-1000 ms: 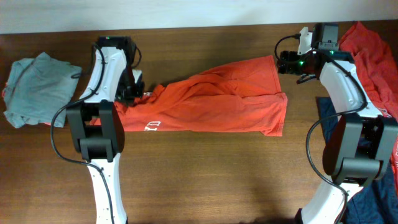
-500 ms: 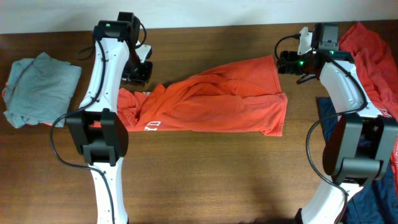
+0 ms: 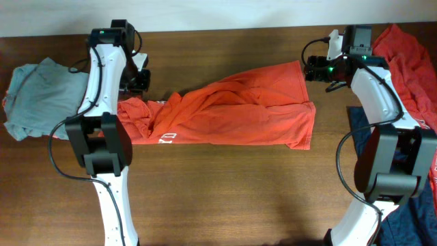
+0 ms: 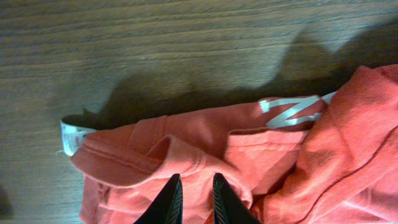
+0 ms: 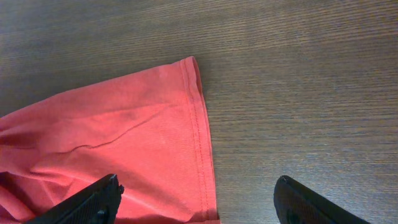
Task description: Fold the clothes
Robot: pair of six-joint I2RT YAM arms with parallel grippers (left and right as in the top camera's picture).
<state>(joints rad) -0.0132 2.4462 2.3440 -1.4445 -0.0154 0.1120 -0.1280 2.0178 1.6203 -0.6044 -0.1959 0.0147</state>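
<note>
The orange-red T-shirt (image 3: 232, 113) lies stretched out across the middle of the table, with white lettering (image 3: 167, 139) near its left end. My left gripper (image 3: 134, 85) is at that bunched left end. In the left wrist view its fingers (image 4: 194, 183) are slightly open above the shirt (image 4: 298, 155) and hold nothing. My right gripper (image 3: 315, 68) hovers at the shirt's upper right corner. In the right wrist view its fingers (image 5: 196, 193) are wide open over the hem (image 5: 124, 137) and hold nothing.
A pale grey-green garment (image 3: 41, 96) lies folded at the far left. Another red garment (image 3: 410, 55) lies heaped at the far right behind the right arm. A navy one (image 3: 413, 222) shows at the bottom right corner. The table is dark wood.
My left gripper has moved up and towards the far edge of the table. The right arm has not moved.
</note>
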